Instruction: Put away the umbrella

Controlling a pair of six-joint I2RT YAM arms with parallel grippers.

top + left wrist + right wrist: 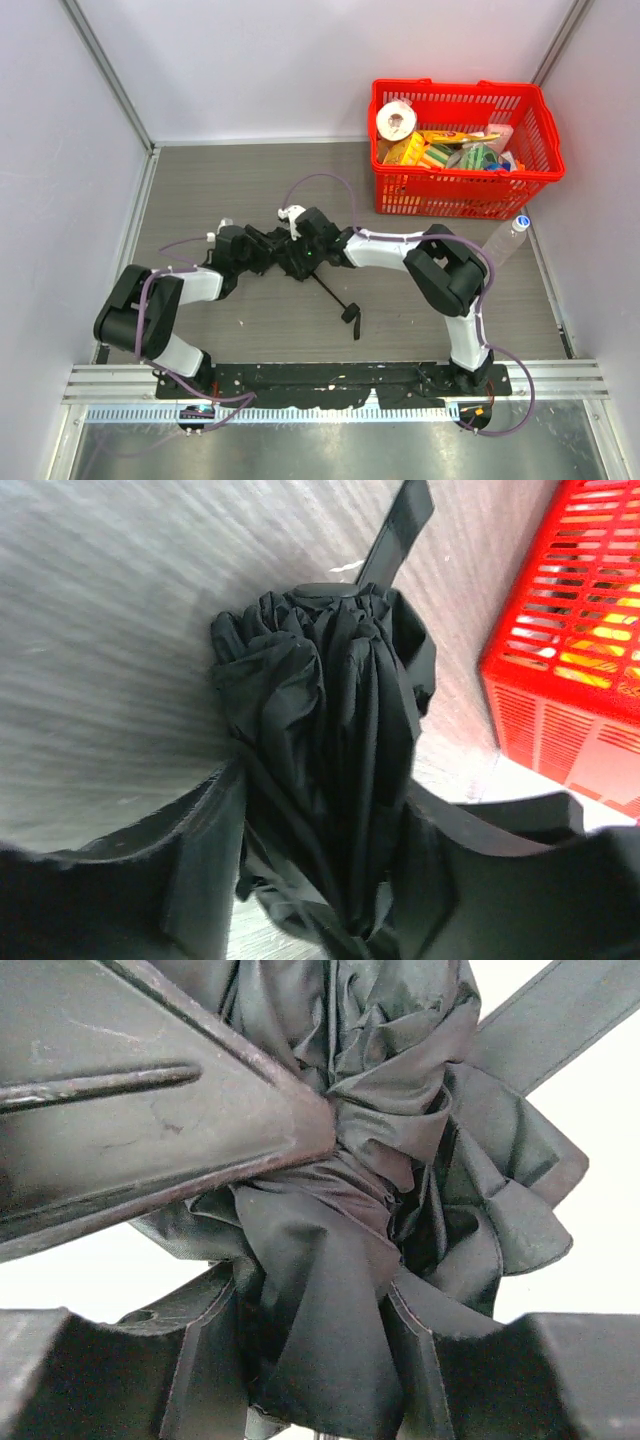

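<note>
While both arms reach in over the middle of the grey wood-grain table (215,185), the black fabric compact umbrella (325,288) lies there between them, its crumpled canopy hidden among the two wrists in the top view. Its thin metal shaft (332,294) runs out toward the near right and ends in the small black handle (352,316), which rests on the table.

From the left wrist, the bunched canopy (330,750) fills the gap of the left gripper (320,800) (252,252). Its black fingers (200,870) stand well apart on either side of the folds and touch them, but I cannot tell whether they press or merely flank the cloth.

From the right wrist, the right gripper (315,1310) (300,246) has the fabric (340,1260) pinched: the folds narrow where its fingers (470,1380) squeeze in from both sides. Another broad black finger (150,1090) crosses the upper left of that view, against the same bundle.

A red plastic mesh basket (465,195) (560,680) filled with mixed goods stands at the far right corner, well apart from the umbrella. A clear plastic bottle (508,240) stands just beside it.
</note>
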